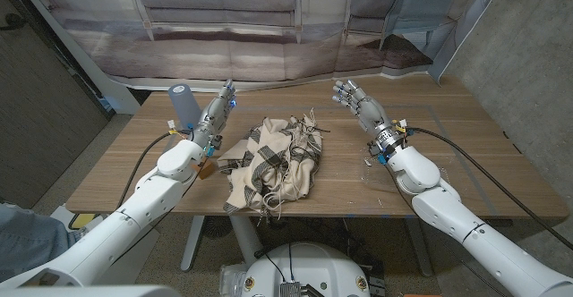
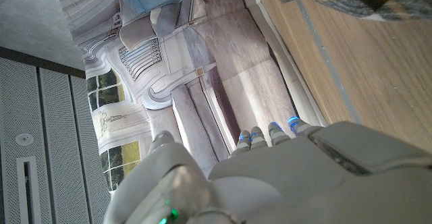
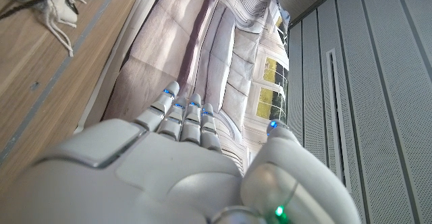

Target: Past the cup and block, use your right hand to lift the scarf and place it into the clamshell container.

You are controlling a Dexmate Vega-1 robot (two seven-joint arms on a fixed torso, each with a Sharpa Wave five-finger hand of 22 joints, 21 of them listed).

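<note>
Checked cream cloth, the scarf (image 1: 274, 165), lies bunched at the middle of the bench (image 1: 466, 167). My right robot hand (image 1: 360, 103) stands spread and empty, to its far right. Next I must reach left and grasp it.

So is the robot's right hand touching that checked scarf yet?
Apart. The head view shows bare table between the right hand and the scarf.
</note>
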